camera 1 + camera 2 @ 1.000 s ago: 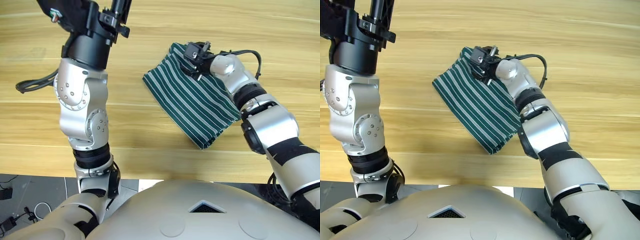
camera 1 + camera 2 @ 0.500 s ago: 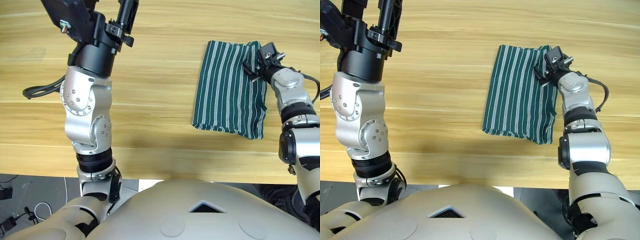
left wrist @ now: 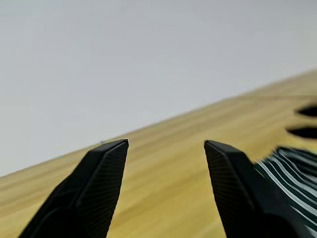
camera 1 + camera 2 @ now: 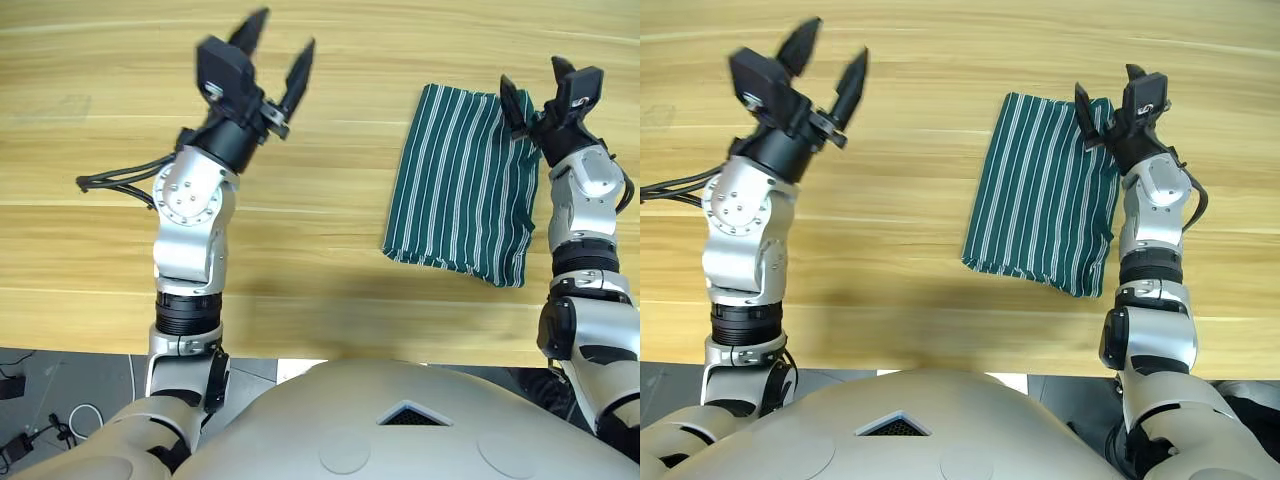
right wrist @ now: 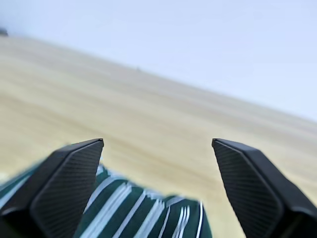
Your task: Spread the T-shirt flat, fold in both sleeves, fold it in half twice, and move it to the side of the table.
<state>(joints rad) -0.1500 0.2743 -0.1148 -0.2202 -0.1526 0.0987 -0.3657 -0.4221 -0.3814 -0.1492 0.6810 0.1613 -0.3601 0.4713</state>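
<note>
The T-shirt [image 4: 460, 185], dark green with thin white stripes, lies folded into a compact rectangle on the right side of the wooden table [image 4: 330, 220]. My right gripper [image 4: 533, 88] is raised over the shirt's far right corner, open, with nothing between its fingers. In the right wrist view its fingers [image 5: 69, 178] frame the striped cloth [image 5: 133, 213] below. My left gripper [image 4: 275, 45] is lifted above the table's left half, open and empty, well away from the shirt. The left wrist view catches the shirt's edge [image 3: 292, 173] past its fingers [image 3: 106, 171].
Bare wooden tabletop surrounds the shirt, with wide free room in the middle and on the left. A black cable [image 4: 115, 183] hangs off my left arm. The table's near edge [image 4: 300, 352] runs just in front of my body.
My right gripper has let go of the shirt's far right corner, opened and lifted. The shirt, slid to the right a second ago, now rests still. My left arm has dropped lower.
</note>
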